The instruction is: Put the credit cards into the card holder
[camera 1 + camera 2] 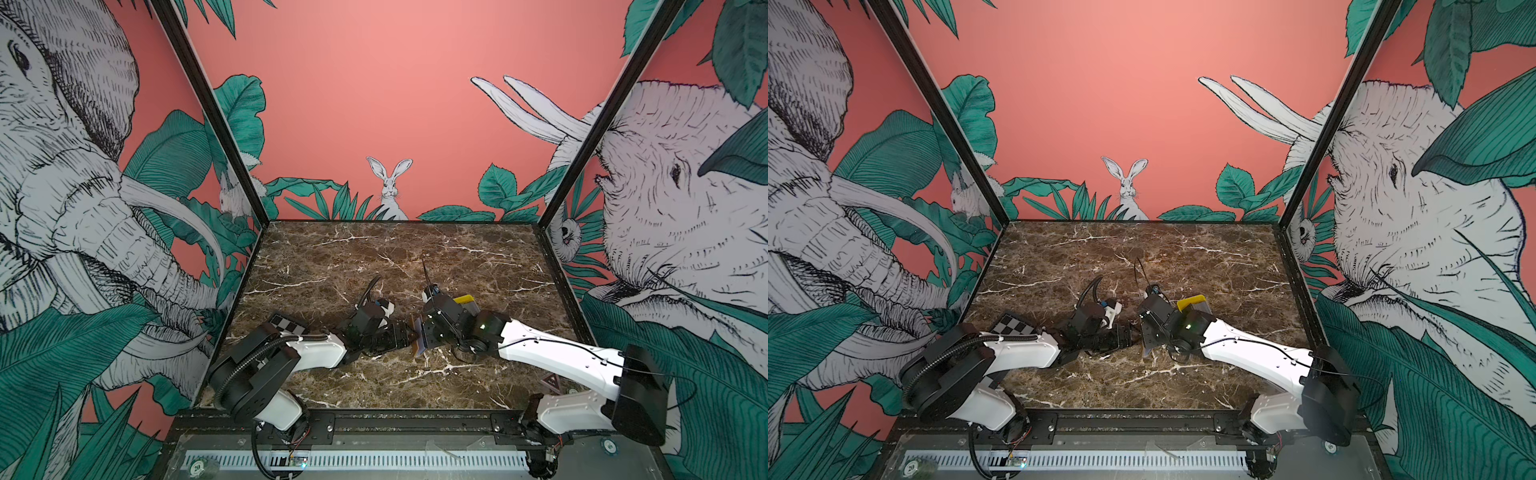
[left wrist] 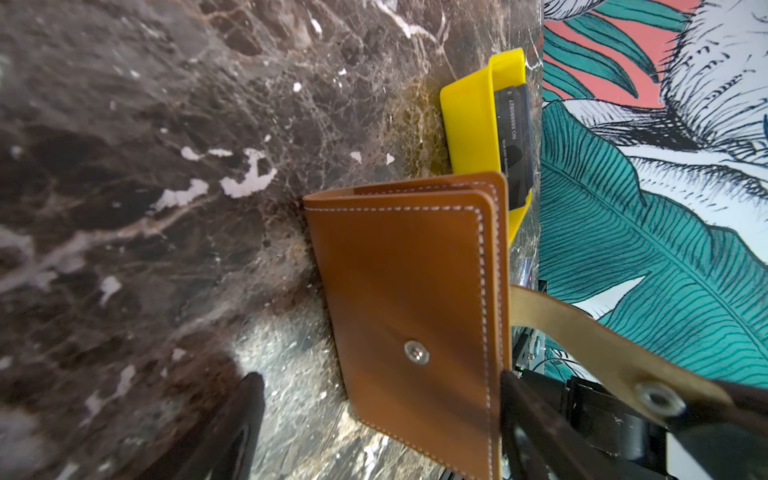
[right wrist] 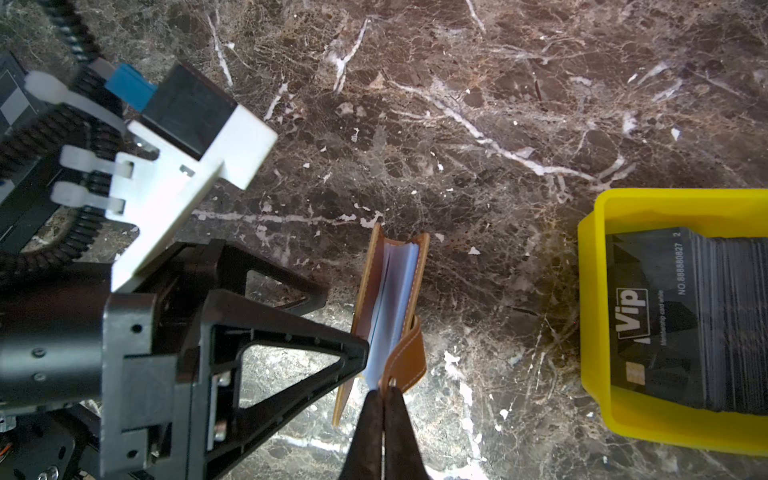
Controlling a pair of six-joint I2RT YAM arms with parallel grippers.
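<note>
The tan leather card holder [image 3: 390, 291] stands on edge on the marble, slightly open, with pale plastic sleeves showing inside. My right gripper [image 3: 384, 388] is shut on its snap tab [image 3: 409, 353]. My left gripper [image 2: 379, 378] is open and straddles the front cover [image 2: 411, 311], with one finger on the sleeve side and the other outside. In both top views the two grippers meet mid-table at the holder [image 1: 419, 347]. The credit cards [image 3: 665, 324], a dark stack lettered "Vip", lie in the yellow tray [image 3: 594, 316] beside it.
The yellow tray [image 1: 463, 299] sits just behind my right wrist. A checkerboard plate [image 1: 286, 323] lies behind my left arm. Printed walls close in the brown marble table [image 1: 374, 257] at the left, right and back.
</note>
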